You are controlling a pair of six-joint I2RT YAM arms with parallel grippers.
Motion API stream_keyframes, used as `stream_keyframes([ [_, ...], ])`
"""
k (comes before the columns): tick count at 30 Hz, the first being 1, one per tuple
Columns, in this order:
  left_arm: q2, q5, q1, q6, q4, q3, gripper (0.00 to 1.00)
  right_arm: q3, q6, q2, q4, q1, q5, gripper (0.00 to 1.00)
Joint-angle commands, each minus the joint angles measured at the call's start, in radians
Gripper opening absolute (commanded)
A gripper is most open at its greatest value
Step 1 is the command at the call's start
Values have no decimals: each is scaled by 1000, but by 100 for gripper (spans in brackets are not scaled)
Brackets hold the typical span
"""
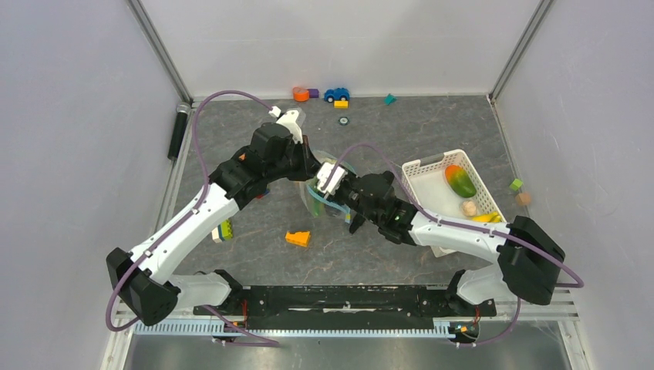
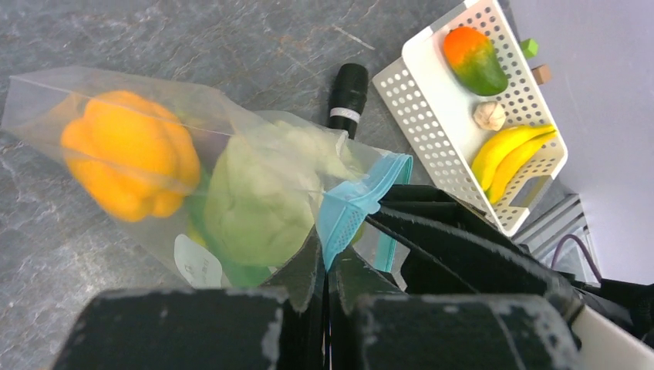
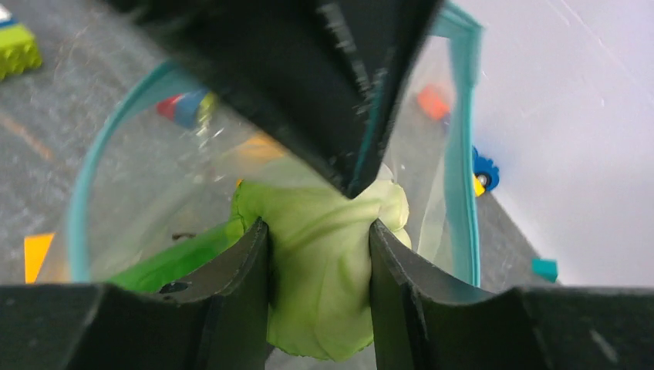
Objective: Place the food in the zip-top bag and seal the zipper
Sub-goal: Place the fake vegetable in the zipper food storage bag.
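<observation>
Green food (image 3: 320, 301) in right claw (image 3: 318, 235), inside zip-top bag (image 3: 139, 177)

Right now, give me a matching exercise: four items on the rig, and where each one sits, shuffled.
1 orange pepper
2 pale green food
3 bananas
4 orange wedge

a in the white basket
b on the table
c gripped by the right pincer
d far end of the zip-top bag, ungripped

Pairs: 1-d, 2-c, 3-a, 4-b
</observation>
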Motion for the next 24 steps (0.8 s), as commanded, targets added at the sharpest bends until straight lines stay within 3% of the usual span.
stream_keyframes([
  [1, -39, 85, -5, 36, 84, 0, 2, 104, 272, 25, 22, -2, 249, 0],
  [6, -48, 94, -9, 39, 102, -13, 2, 148, 482, 40, -47, -2, 342, 0],
  [11, -37, 124, -12, 33, 113, -12, 2, 145, 626, 48, -35, -3, 294, 0],
  [19, -68, 149, -16, 29, 143, -29, 2, 174, 590, 133, -46, -2, 505, 0],
  [24, -83, 155, -16, 33, 142, -39, 2, 171, 471, 166, -12, -4, 576, 12],
])
